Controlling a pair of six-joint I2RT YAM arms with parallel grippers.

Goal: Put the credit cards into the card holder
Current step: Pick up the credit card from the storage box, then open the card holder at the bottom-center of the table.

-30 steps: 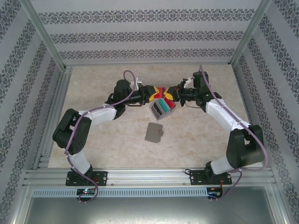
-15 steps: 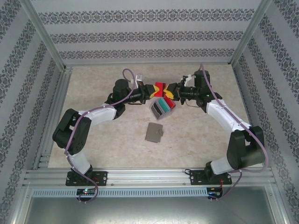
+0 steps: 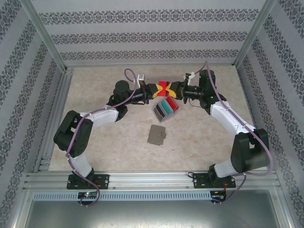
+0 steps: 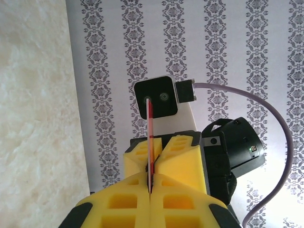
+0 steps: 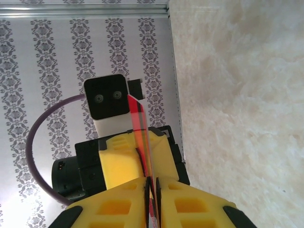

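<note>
A red credit card (image 3: pixel 164 85) is held flat above the table, between the two grippers that meet tip to tip. My left gripper (image 3: pixel 159 90) is shut on it; in the left wrist view the card (image 4: pixel 150 123) stands edge-on out of the closed yellow fingertips (image 4: pixel 133 190). My right gripper (image 3: pixel 170 90) reaches around the same card (image 5: pixel 138 128) from the opposite side, its jaws slightly open. Below them lies a tilted stack of teal, red and dark cards (image 3: pixel 165 109). The grey card holder (image 3: pixel 156 135) lies flat nearer the arm bases.
The beige table (image 3: pixel 109 142) is bounded by an aluminium frame and patterned walls. The left arm's purple cable (image 3: pixel 128 76) loops above its wrist.
Both grippers have moved slightly toward the far wall with the red card, which is still held flat. The card stack and the holder have stayed put.
</note>
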